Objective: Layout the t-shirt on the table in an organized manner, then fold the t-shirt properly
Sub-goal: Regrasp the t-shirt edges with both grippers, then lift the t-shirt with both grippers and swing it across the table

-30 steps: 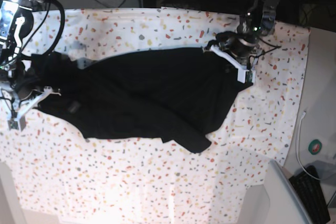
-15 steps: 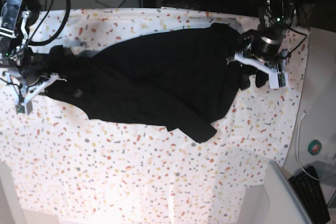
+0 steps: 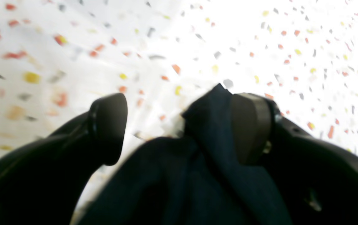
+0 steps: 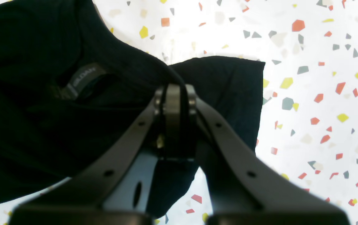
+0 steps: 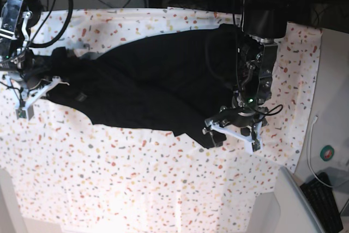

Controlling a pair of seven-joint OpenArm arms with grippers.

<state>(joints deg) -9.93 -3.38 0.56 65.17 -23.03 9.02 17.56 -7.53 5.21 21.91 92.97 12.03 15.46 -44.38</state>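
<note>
Beside the table (image 5: 163, 189), black keyboard (image 5: 326, 205), green-topped object (image 5: 328, 152)

left gripper (image 3: 179, 128): jaws spread, low | right gripper (image 4: 173, 93): clamped, low

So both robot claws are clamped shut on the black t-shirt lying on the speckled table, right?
Not both. The right gripper is shut on the t-shirt, but the left wrist view shows the left gripper open, fabric only lying against one finger. The table is indeed speckled.
</note>
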